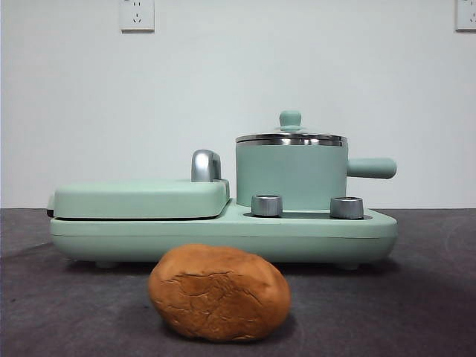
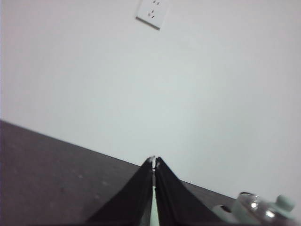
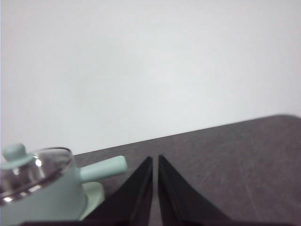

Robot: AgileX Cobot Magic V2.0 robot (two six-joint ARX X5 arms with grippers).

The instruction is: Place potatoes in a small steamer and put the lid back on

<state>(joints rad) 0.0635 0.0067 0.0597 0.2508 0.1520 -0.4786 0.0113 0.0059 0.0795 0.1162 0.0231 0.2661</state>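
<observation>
Both grippers, left gripper [image 2: 154,160] and right gripper [image 3: 155,158], wait with jaws pressed together, empty, well away from the potato [image 1: 219,292]. It lies on the table before the pot [image 1: 291,176], whose lid [image 1: 291,137] is on. It looks firm, heavy, rough-skinned; grip across its narrow middle.

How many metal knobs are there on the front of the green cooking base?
2. Both knobs stand on the base below the small steamer: one under its left side, the other under its right side, beneath the side handle. Others may be hidden behind the potato.
</observation>
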